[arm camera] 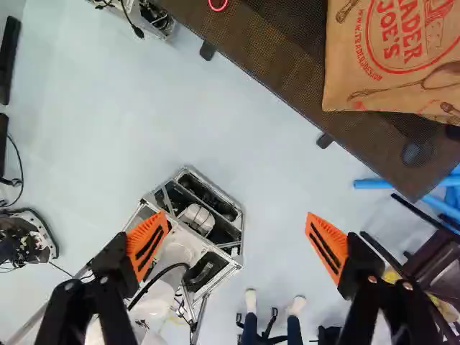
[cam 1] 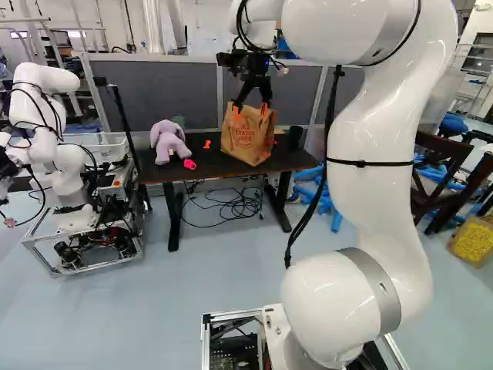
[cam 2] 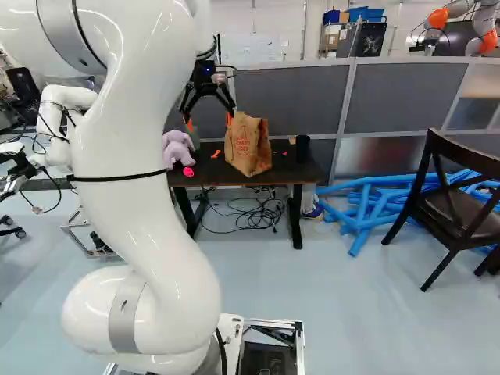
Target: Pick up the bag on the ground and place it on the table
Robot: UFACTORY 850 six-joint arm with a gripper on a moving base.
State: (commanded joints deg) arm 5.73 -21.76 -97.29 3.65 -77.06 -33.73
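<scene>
One paper bag (cam 2: 248, 148) stands on the dark tabletop (cam 2: 289, 168) in the right base view. The tool (cam 2: 208, 121) hangs open near the bag's upper edge, on the side toward a purple plush toy (cam 2: 178, 147). A black cup (cam 2: 302, 148) stands on the bag's opposite side. Left base view: a pink object (cam 1: 189, 164) lies between bag and toy; cables (cam 1: 239, 204) lie below the bag's level, under the tabletop. Wrist view: the bag is ahead of the tool, apart from both widely spread fingers (arm camera: 149, 244).
</scene>
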